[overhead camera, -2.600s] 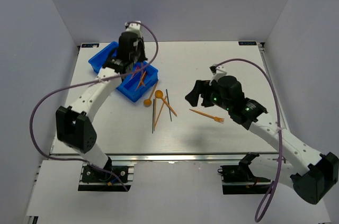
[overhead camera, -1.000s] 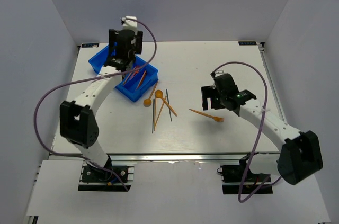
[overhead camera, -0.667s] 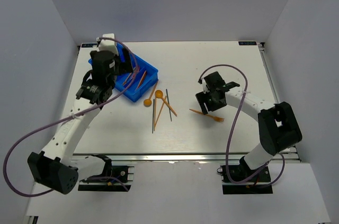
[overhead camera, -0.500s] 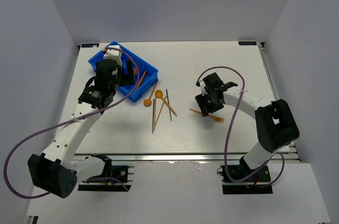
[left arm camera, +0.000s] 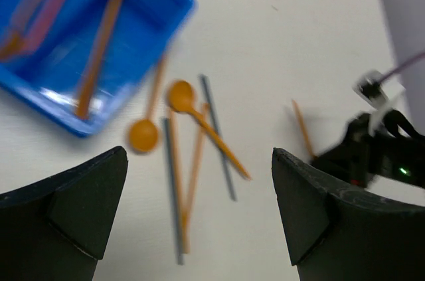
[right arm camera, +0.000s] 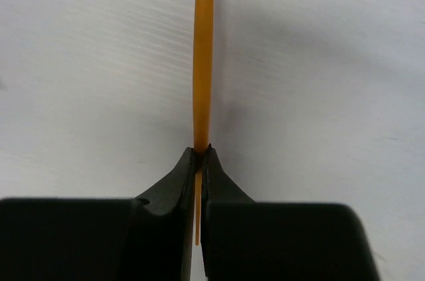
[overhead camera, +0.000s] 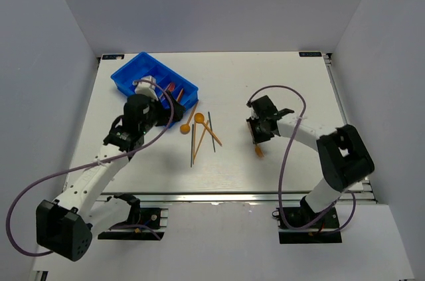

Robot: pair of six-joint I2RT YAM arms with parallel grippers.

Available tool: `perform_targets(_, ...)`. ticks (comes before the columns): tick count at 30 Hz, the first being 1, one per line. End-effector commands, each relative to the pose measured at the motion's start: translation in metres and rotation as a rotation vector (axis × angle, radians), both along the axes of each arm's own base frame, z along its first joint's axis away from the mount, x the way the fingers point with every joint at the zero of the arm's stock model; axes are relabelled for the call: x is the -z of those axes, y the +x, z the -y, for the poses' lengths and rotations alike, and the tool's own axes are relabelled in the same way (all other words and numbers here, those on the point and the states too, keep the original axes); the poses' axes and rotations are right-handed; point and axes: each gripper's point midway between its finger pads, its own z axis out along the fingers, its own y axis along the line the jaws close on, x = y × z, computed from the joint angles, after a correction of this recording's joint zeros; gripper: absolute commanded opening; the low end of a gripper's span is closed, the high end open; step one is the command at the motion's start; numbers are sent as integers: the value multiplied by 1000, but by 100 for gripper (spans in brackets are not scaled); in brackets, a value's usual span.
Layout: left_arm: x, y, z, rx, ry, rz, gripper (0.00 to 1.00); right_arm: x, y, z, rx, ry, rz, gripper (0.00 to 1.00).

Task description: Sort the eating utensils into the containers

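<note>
- Eating utensils are split three ways: one is gripped, a cluster lies mid-bench, and a few are already in the tray.
- An orange utensil (right arm camera: 203, 55) is clamped between the closed fingers of the right tool (right arm camera: 198, 155), which holds it by its thin shaft. The head is shown in the overhead view, and it is a fork's.
- The shaft is seen running straight out ahead of the fingers in the wrist view. In the overhead view a short orange end is seen on the near side of the tool.
- Whether the piece is clear of the bench (overhead camera: 299, 88) or resting on it cannot be told.
- The left tool (left arm camera: 199, 161) is held wide open above the bench with nothing between its fingers.
- Below it lies the cluster: two orange spoons (left arm camera: 180, 95), dark grey sticks (left arm camera: 171, 188) and orange sticks (left arm camera: 196, 175), crossed over one another.
- The blue tray (overhead camera: 133, 72) is set askew at the far left corner, just beyond the cluster, with orange and red pieces inside.
- From the right tool the tray lies well apart to the left and farther back, with the cluster between them. The left arm is judged much the nearer to both.
- For the held piece a long carry leftward is called for, and its long axis is likely to need turning to match a compartment.
</note>
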Motion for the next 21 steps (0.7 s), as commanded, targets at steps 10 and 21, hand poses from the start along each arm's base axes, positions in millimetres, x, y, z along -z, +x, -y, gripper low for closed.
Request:
perform_targets(10, -37, -28, 143, 327, -559, 28, 98, -171, -53, -158, -151, 815, 170, 0)
perform_targets(21, -3, -20, 150, 317, -478, -69, 0, -207, -65, -181, -209, 832, 222, 2)
